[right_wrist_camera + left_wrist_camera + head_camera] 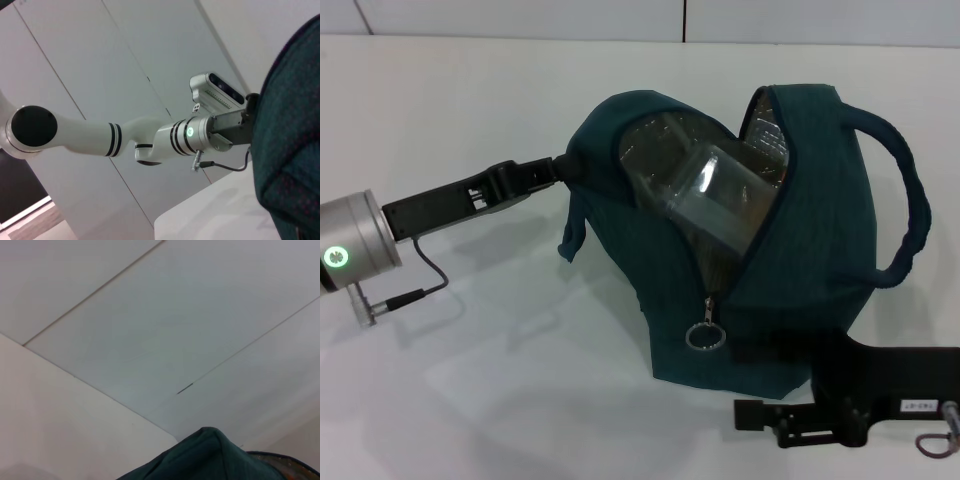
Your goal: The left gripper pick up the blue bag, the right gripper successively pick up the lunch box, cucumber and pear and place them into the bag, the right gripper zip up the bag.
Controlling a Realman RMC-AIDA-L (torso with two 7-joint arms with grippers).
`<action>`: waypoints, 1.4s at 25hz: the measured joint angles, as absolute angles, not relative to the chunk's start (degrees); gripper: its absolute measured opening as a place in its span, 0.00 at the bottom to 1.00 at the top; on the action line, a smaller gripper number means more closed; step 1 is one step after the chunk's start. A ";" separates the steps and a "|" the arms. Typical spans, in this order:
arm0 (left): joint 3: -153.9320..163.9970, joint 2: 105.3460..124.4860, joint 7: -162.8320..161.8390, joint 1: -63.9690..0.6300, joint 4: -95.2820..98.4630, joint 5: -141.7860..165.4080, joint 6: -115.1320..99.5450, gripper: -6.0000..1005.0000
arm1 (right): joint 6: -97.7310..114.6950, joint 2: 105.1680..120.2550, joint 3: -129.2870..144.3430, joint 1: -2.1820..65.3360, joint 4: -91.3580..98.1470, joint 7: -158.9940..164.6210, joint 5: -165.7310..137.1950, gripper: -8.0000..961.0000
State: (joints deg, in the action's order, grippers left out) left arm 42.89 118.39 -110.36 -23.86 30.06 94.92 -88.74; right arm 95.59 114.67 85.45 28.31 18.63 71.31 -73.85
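While the dark teal-blue fabric lunch bag (800, 290) stands on the white bench (470, 380), nearer its right edge than its left, the black two-fingered left gripper (563, 165) holds the bag's left rim, its jaws clenched on the fabric so that the mouth is open. The black right gripper (760, 414) hangs low by the near edge of the bench, just below the bag's bottom corner; its jaws are open. The clear plastic lunch box (715, 190) already lies tilted inside the opening. I see no cucumber and no pear, so I judge that zipping is the step in hand, though they may be hidden under the box. To do it well, the right gripper should take the silver ring pull (704, 336) squarely and draw it along the zipper line, while the left side keeps the fabric tight. By count: one bag, one box, one ring pull, two rolled handles and two grippers.
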 joint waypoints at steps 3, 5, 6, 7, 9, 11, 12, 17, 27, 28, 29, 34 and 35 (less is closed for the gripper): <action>42.89 118.39 -110.37 -23.94 30.06 94.92 -88.73 0.06 | 95.46 114.27 85.37 27.85 18.60 71.83 -73.88 0.81; 42.89 118.39 -110.39 -24.06 30.06 94.92 -88.71 0.06 | 94.42 114.25 85.41 27.79 18.59 72.00 -73.89 0.81; 42.91 118.39 -110.41 -24.14 30.06 94.92 -88.71 0.06 | 93.66 114.33 85.47 27.79 18.63 72.01 -73.90 0.81; 42.94 118.42 -110.44 -24.18 30.06 94.92 -88.70 0.06 | 92.72 114.49 85.57 27.80 18.73 72.00 -73.97 0.81; 42.99 118.47 -110.45 -24.18 30.06 94.95 -88.69 0.06 | 90.56 114.94 85.76 28.04 19.00 72.00 -74.45 0.81; 43.03 118.49 -110.46 -24.17 30.06 95.00 -88.68 0.06 | 88.84 115.25 85.80 28.42 19.13 71.91 -75.03 0.81; 43.09 118.52 -110.46 -24.17 30.06 95.03 -88.68 0.06 | 88.13 115.38 85.80 28.56 19.18 71.82 -75.07 0.81; 43.29 118.59 -110.48 -24.14 30.06 95.29 -88.71 0.06 | 86.27 115.88 85.50 28.97 20.20 71.56 -74.82 0.81; 43.42 118.66 -110.08 -23.43 30.06 95.44 -89.55 0.06 | 86.21 116.15 86.05 27.05 20.94 66.85 -66.66 0.81; 43.42 118.67 -110.06 -23.42 30.06 95.45 -89.56 0.06 | 86.21 116.17 86.98 27.25 20.95 66.84 -66.61 0.81; 43.42 118.69 -110.04 -23.42 30.06 95.47 -89.56 0.06 | 86.18 116.16 87.65 27.40 20.96 66.87 -66.59 0.81; 43.46 118.74 -109.78 -23.43 30.06 95.55 -90.01 0.06 | 83.26 116.20 89.68 27.75 20.60 67.29 -64.92 0.81; 43.48 118.74 -109.68 -23.44 30.06 95.55 -90.27 0.06 | 82.48 116.19 90.21 27.66 20.47 67.47 -64.17 0.81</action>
